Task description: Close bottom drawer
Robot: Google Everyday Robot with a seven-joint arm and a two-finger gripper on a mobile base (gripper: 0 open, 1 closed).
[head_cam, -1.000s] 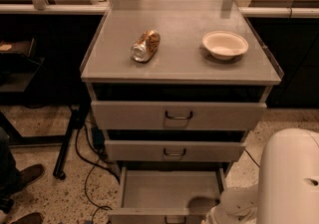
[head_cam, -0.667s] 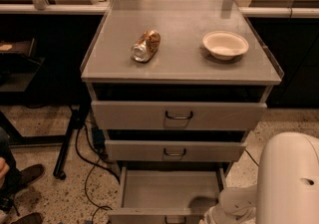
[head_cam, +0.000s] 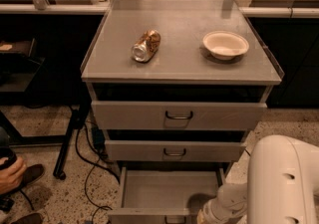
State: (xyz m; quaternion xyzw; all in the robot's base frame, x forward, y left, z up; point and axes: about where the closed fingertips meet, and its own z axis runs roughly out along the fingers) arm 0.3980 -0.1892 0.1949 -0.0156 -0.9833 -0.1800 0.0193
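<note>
Bottom drawer [head_cam: 167, 188] is pulled out, its front panel at the frame's lower edge. Gripper [head_cam: 204, 215] sits low by the drawer's front right corner, mostly cut off, can't tell if it's open or closed. Can [head_cam: 146, 46] and bowl [head_cam: 225, 45] are on the cabinet top [head_cam: 179, 66]

Person's hand [head_cam: 11, 175] entered lower left; pincer [head_cam: 202, 216] beside bottom drawer [head_cam: 164, 188] front.

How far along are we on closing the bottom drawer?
Done: nothing yet. The bottom drawer is pulled well out, its bare tray interior exposed. In hand: the end effector sits low at the picture's bottom edge, by the drawer's front right corner. Left: the whole push, until the drawer is fully in.
</note>
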